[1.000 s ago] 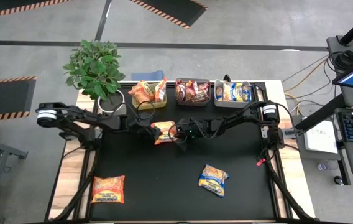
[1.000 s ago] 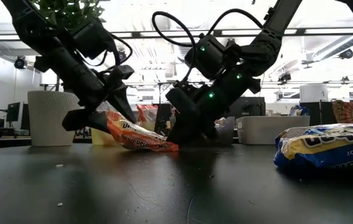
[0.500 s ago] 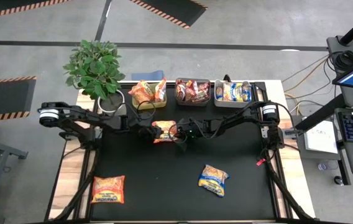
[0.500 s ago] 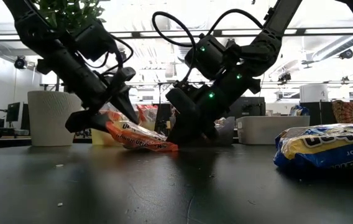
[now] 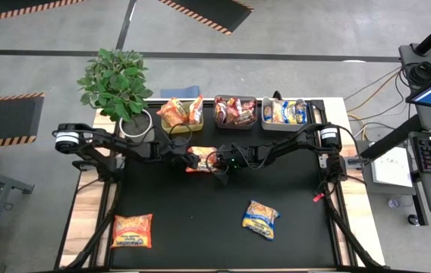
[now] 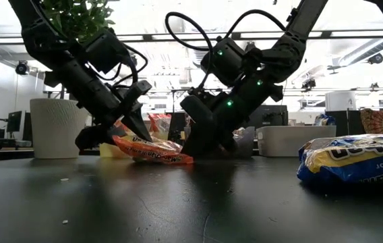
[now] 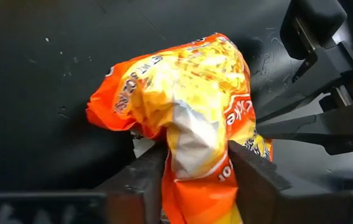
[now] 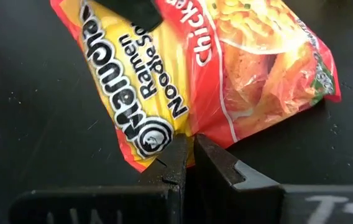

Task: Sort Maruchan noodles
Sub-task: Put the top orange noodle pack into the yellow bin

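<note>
My left tool (image 7: 192, 171) pinches one end of an orange Maruchan chicken ramen packet (image 7: 183, 106) on the tabletop (image 5: 200, 227); my right tool (image 8: 192, 158), nearly shut, nips its opposite edge. If both pull, the wrapper could tear.

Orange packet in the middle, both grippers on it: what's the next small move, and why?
Probably let the right gripper release. It is shut on one edge of the orange packet, while the left gripper is pinching the opposite end, so the packet is bunched up between them. Once freed, the left arm could carry it toward the bin of orange packets.
</note>
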Action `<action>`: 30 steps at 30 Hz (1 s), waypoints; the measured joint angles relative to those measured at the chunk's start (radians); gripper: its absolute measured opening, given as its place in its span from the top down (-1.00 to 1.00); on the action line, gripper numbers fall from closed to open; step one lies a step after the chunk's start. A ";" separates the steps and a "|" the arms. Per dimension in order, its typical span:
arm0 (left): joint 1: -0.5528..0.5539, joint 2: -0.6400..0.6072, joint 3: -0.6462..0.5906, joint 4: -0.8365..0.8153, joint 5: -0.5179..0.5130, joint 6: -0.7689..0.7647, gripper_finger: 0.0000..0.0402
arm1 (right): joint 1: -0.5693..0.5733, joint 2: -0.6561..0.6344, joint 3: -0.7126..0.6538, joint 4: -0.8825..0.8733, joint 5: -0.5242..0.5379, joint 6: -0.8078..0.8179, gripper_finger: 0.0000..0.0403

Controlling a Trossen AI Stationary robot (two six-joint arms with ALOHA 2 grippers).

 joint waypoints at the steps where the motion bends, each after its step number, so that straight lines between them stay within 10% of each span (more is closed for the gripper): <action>1: 0.000 -0.001 0.000 0.000 -0.001 0.001 0.38 | 0.000 0.000 0.000 0.000 0.000 -0.003 0.87; 17: -0.003 -0.094 -0.003 -0.057 -0.016 0.130 0.79 | 0.000 -0.184 -0.004 -0.148 0.048 -0.049 0.87; 30: -0.003 -0.399 0.065 -0.263 -0.360 0.440 0.80 | 0.000 -0.363 -0.002 -0.235 0.134 -0.135 0.87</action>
